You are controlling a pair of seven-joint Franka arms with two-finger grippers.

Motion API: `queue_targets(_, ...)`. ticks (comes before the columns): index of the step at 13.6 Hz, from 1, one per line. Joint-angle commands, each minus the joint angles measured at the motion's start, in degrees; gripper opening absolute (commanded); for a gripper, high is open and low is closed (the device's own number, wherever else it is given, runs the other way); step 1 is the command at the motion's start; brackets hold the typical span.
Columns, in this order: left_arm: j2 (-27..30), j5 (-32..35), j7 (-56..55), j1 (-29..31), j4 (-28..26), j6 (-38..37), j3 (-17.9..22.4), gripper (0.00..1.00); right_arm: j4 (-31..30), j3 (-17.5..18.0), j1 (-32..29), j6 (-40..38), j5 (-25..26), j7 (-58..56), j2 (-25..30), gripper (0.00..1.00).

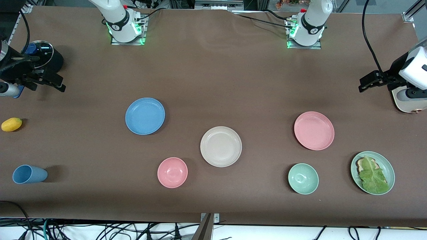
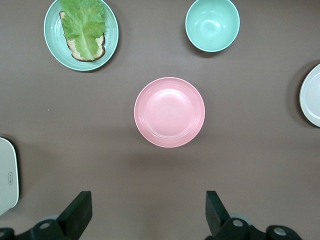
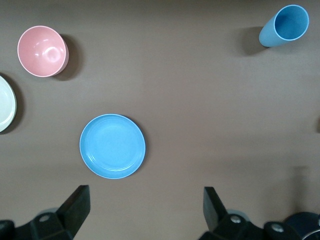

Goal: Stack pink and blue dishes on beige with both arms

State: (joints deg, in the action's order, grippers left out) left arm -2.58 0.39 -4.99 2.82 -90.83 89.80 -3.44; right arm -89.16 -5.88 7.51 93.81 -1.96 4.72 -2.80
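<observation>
On the brown tabletop (image 1: 213,73) lie three plates of equal size, all apart from one another. The beige plate (image 1: 221,146) sits about midway along the tabletop. The blue plate (image 1: 145,116) lies toward the right arm's end and a little farther from the front camera than the beige one. The pink plate (image 1: 314,130) lies toward the left arm's end, also slightly farther from the camera than the beige plate. None of the three is stacked; each rests flat on the cloth.

The left tool (image 1: 370,81) hangs in the air over the left arm's end of the tabletop, its two black fingers (image 2: 75,215) spread wide apart and holding nothing; in the left wrist view the pink plate shows between them, well clear. The right tool (image 1: 50,81) hangs over the right arm's end, beside a dark round container (image 1: 46,58), its fingers (image 3: 75,210) likewise wide apart and empty, with the blue plate in sight between them in the right wrist view.

A pale green plate (image 1: 388,166) carrying a slice of bread under a lettuce leaf (image 1: 373,176) lies near the left arm's end, nearer the camera than the pink plate. A pale green bowl (image 1: 303,178) stands beside it. A small pink bowl (image 1: 172,172) stands just beside the beige plate, nearer the camera. A blue cup (image 1: 29,174) lies on its side near the right arm's end, and a yellow fruit (image 1: 11,124) lies farther from the camera than the cup.
</observation>
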Motion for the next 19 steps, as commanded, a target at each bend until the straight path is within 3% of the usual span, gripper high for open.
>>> queue_targets(1, 0.0, 0.9, 0.8, -0.1, 0.7, -0.9, -0.2, 1.00, 0.9, 0.4, -0.6, 0.0, -0.7, 0.3, -0.4, 1.00)
queue_targets(9, -0.7, 1.5, 0.5, -0.2, 0.8, -1.2, -0.1, 1.00, 0.9, 0.3, -0.6, 0.7, -0.8, -0.7, -0.8, 1.00)
queue_targets(12, -5.4, 1.2, 0.3, 0.5, 0.9, -0.7, 0.4, 1.00, 0.9, 0.3, -0.6, 0.8, -0.4, -0.7, -1.0, 1.00)
queue_targets(14, -12.8, 1.5, 0.1, 1.0, 1.0, -0.9, 1.2, 1.00, 0.9, 0.3, -0.6, 1.4, -0.3, -0.7, -1.8, 1.00)
queue_targets(16, -13.9, 2.2, 0.1, 1.1, 1.0, -0.7, 1.2, 1.00, 0.9, 0.4, -0.5, 1.5, -0.5, -0.7, -1.8, 1.00)
queue_targets(19, -20.3, 2.2, -0.1, 2.4, 1.0, 1.2, 1.2, 1.00, 0.9, 0.3, -0.6, 1.5, -0.6, -0.7, -1.9, 1.00)
